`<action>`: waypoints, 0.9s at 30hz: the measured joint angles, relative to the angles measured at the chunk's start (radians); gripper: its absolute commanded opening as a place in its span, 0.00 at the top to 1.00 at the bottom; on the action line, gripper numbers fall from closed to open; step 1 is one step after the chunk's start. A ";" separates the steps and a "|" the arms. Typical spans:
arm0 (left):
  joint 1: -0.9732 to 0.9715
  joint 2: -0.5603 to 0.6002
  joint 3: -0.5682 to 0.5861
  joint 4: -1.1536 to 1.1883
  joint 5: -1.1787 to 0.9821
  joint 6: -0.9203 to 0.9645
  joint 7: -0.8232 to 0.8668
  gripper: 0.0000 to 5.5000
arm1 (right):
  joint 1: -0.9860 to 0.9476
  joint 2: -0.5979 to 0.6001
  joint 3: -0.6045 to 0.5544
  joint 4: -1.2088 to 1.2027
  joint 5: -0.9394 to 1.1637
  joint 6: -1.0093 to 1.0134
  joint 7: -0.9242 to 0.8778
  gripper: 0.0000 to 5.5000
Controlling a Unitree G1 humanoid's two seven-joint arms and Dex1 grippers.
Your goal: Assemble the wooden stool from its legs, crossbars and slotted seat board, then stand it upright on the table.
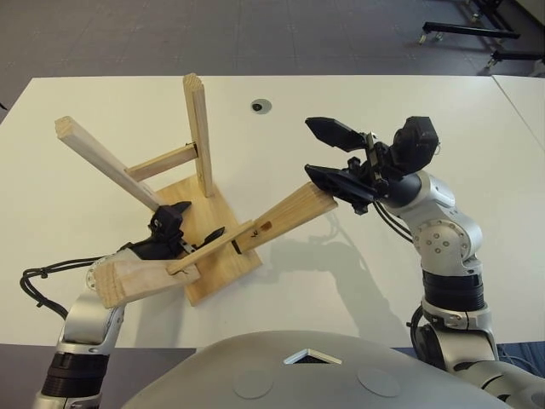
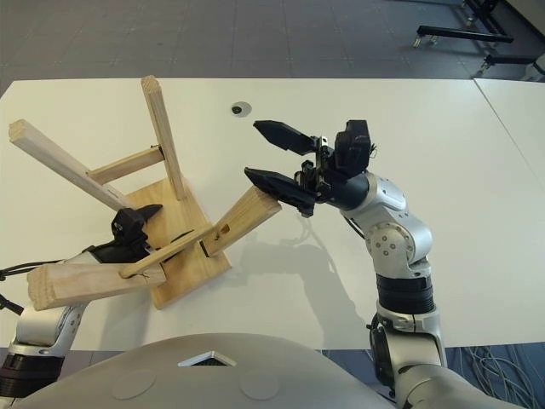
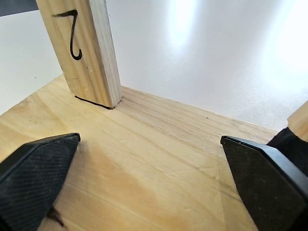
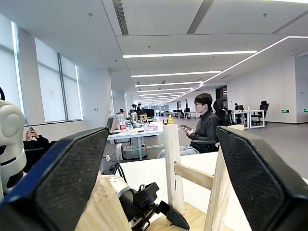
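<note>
The stool lies upside down: its slotted seat board (image 1: 223, 271) is flat on the white table and four legs stick up. One leg (image 1: 200, 132) stands nearly upright, and another (image 1: 102, 160) slants left, joined to it by a crossbar (image 1: 162, 162). A second crossbar (image 1: 209, 245) links the front-left leg (image 1: 136, 279) and the right leg (image 1: 285, 217). My left gripper (image 1: 174, 223) hovers open just over the seat board (image 3: 144, 163), beside a leg marked 2 (image 3: 82, 48). My right gripper (image 1: 334, 155) is open, its lower finger (image 1: 336, 181) at the right leg's tip.
A small round grommet (image 1: 260, 106) sits in the table near the far edge. The tabletop (image 1: 358, 281) right of and in front of the stool is bare. A second table (image 1: 524, 94) adjoins at the far right. Black frames (image 1: 468, 32) stand on the floor behind.
</note>
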 measured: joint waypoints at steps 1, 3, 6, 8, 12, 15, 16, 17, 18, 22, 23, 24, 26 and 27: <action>-0.002 0.001 0.008 -0.011 -0.011 0.007 -0.003 0.02 | 0.000 0.002 0.005 0.000 -0.007 -0.005 0.000 0.25; -0.012 0.001 0.017 -0.023 -0.034 0.018 -0.006 0.02 | 0.000 0.002 0.013 0.000 -0.010 -0.014 -0.004 0.25; -0.021 0.001 0.030 -0.033 -0.040 0.029 -0.016 0.02 | -0.002 0.003 0.018 0.000 -0.011 -0.021 -0.011 0.25; -0.020 0.000 0.030 -0.043 -0.042 0.029 -0.018 0.02 | -0.009 0.003 0.022 0.003 -0.011 -0.022 -0.011 0.25; 0.005 -0.008 0.031 -0.057 -0.069 0.028 -0.026 0.02 | -0.030 0.003 0.028 0.016 -0.013 -0.021 -0.012 0.25; 0.013 -0.008 0.033 -0.058 -0.076 0.028 -0.039 0.02 | -0.037 0.003 0.029 0.018 -0.017 -0.021 -0.013 0.25; 0.015 -0.007 0.035 -0.059 -0.077 0.028 -0.043 0.02 | -0.037 0.003 0.029 0.018 -0.017 -0.021 -0.013 0.25; 0.019 -0.007 0.036 -0.061 -0.080 0.029 -0.047 0.02 | -0.038 0.003 0.030 0.018 -0.018 -0.021 -0.014 0.25; 0.026 -0.007 0.038 -0.066 -0.084 0.029 -0.050 0.02 | -0.038 0.003 0.032 0.016 -0.019 -0.023 -0.019 0.25; 0.031 0.006 0.044 -0.090 -0.102 0.045 -0.061 0.02 | -0.038 0.004 0.046 0.003 -0.029 -0.033 -0.036 0.25; 0.031 0.013 0.049 -0.097 -0.107 0.049 -0.062 0.02 | -0.038 0.008 0.054 -0.004 -0.035 -0.040 -0.044 0.25; 0.031 0.019 0.062 -0.102 -0.110 0.053 -0.063 0.02 | -0.037 0.016 0.065 -0.010 -0.047 -0.041 -0.054 0.25; 0.032 0.030 0.075 -0.116 -0.114 0.063 -0.067 0.02 | -0.034 0.027 0.080 -0.020 -0.055 -0.042 -0.066 0.25; 0.032 0.036 0.076 -0.122 -0.115 0.067 -0.069 0.02 | -0.033 0.029 0.083 -0.022 -0.058 -0.042 -0.073 0.25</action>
